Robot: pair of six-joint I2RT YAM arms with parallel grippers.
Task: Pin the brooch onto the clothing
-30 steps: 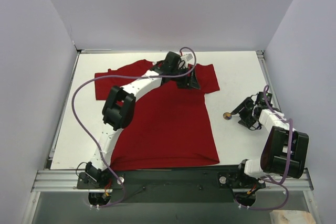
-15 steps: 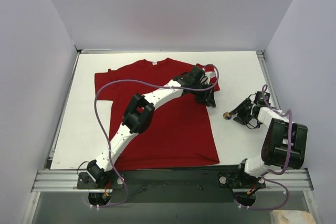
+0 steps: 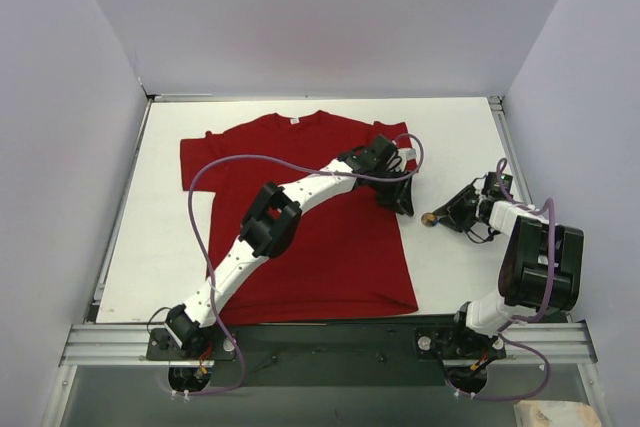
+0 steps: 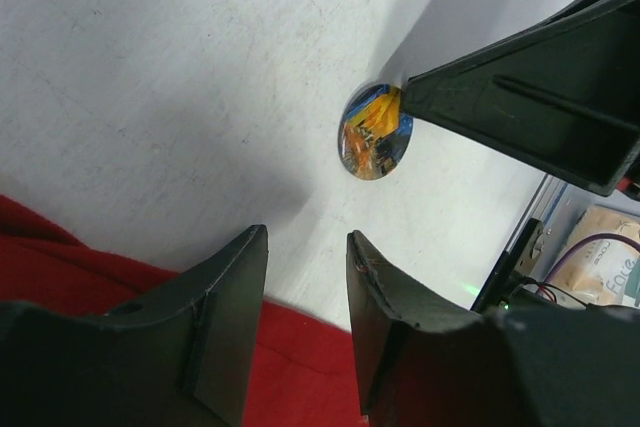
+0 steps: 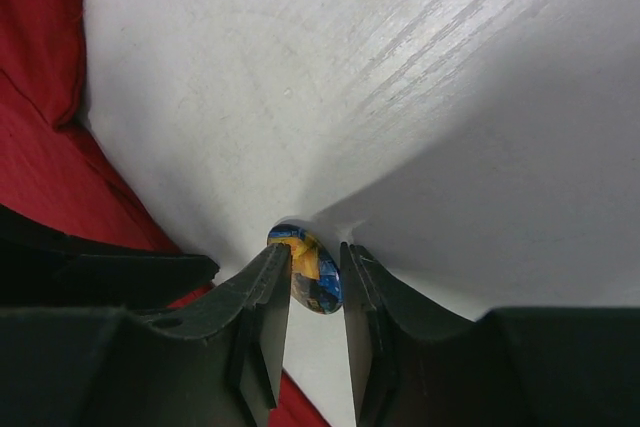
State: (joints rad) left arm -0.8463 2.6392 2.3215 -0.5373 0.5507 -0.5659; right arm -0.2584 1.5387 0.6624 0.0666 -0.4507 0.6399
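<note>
**Beside the shirt's right edge: brooch caught between two fingers, not yet on cloth**

On the bare tabletop [image 3: 160, 247], just off the right edge of the red T-shirt [image 3: 330, 237], the brooch [image 3: 431, 218] sits apart from the cloth with the right hand [image 3: 447, 215] set around it. The left arm stretches across the shirt so that the left hand [image 3: 403, 202] hangs over that same edge. I read this as readiness to gather or steady the fabric where the badge would arrive.

From above, the brooch is only a speck at the right hand's tip, and neither hand's gap can be read. The right wrist view fills that in. The brooch [image 5: 308, 267] lies flat on the table in a narrow slot between the two fingers, which flank it closely. Whether they already pinch it firmly I cannot tell.

The left wrist view looks from the opposite side: the orange-and-blue face [image 4: 375, 132] shows, with one right finger [image 4: 520, 112] touching its rim. The left hand's own fingers [image 4: 225, 317] stand roughly half apart with nothing between them, over the shirt's border. The pinning itself looks unstarted.
</note>
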